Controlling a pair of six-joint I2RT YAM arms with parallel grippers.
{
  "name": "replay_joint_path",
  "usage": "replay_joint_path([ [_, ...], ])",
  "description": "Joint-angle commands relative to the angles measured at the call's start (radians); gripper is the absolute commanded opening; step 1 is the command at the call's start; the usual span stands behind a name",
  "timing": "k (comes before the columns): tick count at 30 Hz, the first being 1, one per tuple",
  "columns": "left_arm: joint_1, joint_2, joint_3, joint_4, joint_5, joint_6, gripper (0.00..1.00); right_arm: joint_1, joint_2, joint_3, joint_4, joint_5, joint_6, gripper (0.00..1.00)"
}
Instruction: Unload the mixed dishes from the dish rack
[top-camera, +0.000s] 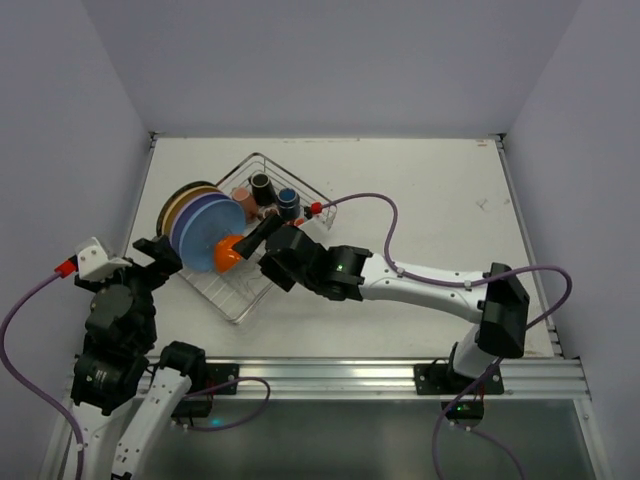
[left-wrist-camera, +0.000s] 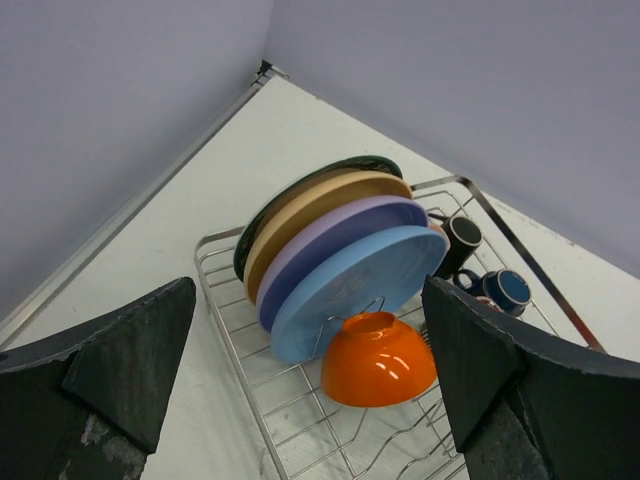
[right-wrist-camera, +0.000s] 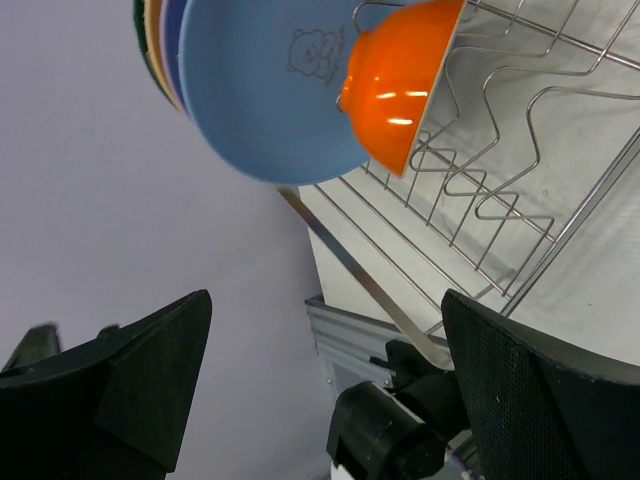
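The silver wire dish rack (top-camera: 243, 296) stands at the table's left. Blue (left-wrist-camera: 360, 285), lavender (left-wrist-camera: 330, 240) and yellow (left-wrist-camera: 300, 215) plates stand on edge in it, with a dark-rimmed plate (left-wrist-camera: 262, 222) behind. An orange bowl (top-camera: 228, 252) lies on its side against the blue plate (top-camera: 205, 238). Black (top-camera: 262, 186), blue-lined (top-camera: 288, 200) and pink (top-camera: 240, 195) mugs sit at the rack's far end. My right gripper (top-camera: 262, 236) is open and empty over the rack, beside the bowl (right-wrist-camera: 395, 80). My left gripper (top-camera: 165, 252) is open and empty at the rack's left side.
The purple side wall (top-camera: 90, 150) rises close to the left of the rack. The aluminium rail (top-camera: 380, 375) runs along the near table edge. The rack's wavy dividers (right-wrist-camera: 480, 190) lie bare near the right gripper. A purple cable (top-camera: 390, 225) arcs over the table.
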Motion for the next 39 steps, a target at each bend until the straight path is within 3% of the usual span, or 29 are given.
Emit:
replay_joint_path([
  [1,0.013,-0.026,-0.009,0.05,-0.04,-0.029,1.0,0.006,0.048,0.049,0.038,0.096,0.129,0.99],
  [6,0.015,-0.025,-0.011,0.052,-0.023,-0.024,1.0,0.001,0.12,0.069,0.084,0.124,0.13,0.99],
  [20,0.019,-0.023,-0.009,0.056,0.011,-0.013,1.0,-0.065,0.291,0.098,0.235,0.017,0.136,0.99],
  [26,0.029,-0.062,-0.011,0.052,-0.011,-0.024,1.0,-0.091,0.318,0.058,0.399,-0.025,0.108,0.99],
  [39,0.035,-0.062,-0.009,0.047,-0.018,-0.029,1.0,-0.1,0.351,0.029,0.416,-0.042,0.17,0.99],
])
